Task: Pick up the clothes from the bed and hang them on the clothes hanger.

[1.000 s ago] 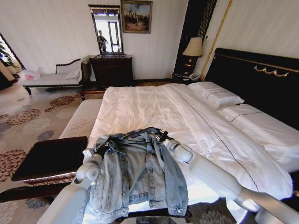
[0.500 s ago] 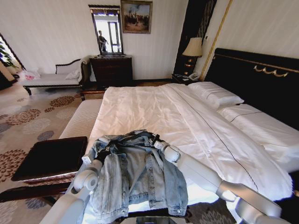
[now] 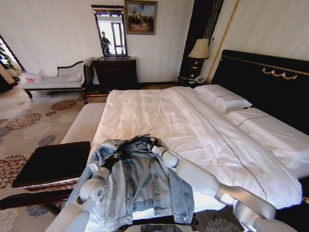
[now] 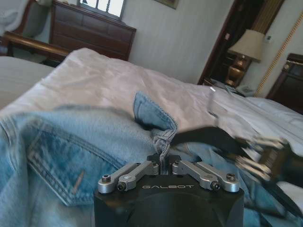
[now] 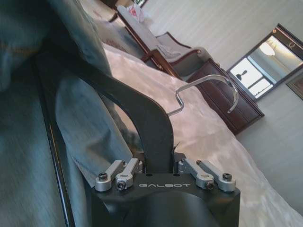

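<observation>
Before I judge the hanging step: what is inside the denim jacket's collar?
The black clothes hanger, held by the right end effector; its metal hook sticks out. Denim jacket covers its far arm.

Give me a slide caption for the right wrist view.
Right tool clamps the black hanger, its metal hook over the white bed, denim jacket alongside.

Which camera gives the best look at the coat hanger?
The right wrist view: the clothes hanger rises black from the right gripper, shut on it, its metal hook clear against the bed. The left wrist view shows a blurred black arm and hook beyond the denim jacket. The head view shows a dark strip at the collar.
</observation>
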You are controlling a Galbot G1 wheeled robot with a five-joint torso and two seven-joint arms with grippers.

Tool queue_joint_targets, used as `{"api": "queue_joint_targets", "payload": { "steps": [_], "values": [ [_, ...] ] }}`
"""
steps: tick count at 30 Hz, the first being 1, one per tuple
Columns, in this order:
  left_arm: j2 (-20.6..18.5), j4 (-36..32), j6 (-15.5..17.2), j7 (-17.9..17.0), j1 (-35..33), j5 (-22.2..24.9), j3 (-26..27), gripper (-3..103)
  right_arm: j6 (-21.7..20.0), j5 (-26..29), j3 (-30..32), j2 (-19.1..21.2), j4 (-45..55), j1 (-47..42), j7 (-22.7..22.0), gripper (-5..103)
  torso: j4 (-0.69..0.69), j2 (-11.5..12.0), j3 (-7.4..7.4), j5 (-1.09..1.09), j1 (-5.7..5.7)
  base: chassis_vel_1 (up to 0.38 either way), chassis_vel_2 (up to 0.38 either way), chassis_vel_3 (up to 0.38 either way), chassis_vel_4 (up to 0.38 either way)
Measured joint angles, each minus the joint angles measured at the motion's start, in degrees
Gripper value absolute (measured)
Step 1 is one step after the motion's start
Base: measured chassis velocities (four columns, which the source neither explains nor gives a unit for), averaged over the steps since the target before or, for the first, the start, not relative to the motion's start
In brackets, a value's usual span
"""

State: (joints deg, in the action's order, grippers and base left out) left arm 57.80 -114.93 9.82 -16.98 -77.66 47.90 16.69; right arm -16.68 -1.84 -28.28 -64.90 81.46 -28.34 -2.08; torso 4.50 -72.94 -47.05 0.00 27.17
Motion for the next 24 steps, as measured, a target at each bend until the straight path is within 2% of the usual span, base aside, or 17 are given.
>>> {"api": "queue_joint_targets", "payload": {
  "steps": [14, 24],
  "values": [
    [1.4, -0.7, -0.5, 1.4, -5.4, -3.8, -1.1, 7, -0.2, 0.6, -2.3, -4.8, 0.3, 0.4, -0.3, 27, 0.01, 0.0, 0.0, -0.01, 0.0, 0.0, 0.0, 0.0, 0.0],
    [3.1, -0.7, -1.6, 3.2, -10.5, -7.4, 0.7, 7, -0.2, -0.5, -2.3, -6.6, -0.4, -0.5, -0.6, 27, 0.01, 0.0, 0.01, 0.0, 0.0, 0.0, 0.0, 0.0, 0.0]
  ]
}}
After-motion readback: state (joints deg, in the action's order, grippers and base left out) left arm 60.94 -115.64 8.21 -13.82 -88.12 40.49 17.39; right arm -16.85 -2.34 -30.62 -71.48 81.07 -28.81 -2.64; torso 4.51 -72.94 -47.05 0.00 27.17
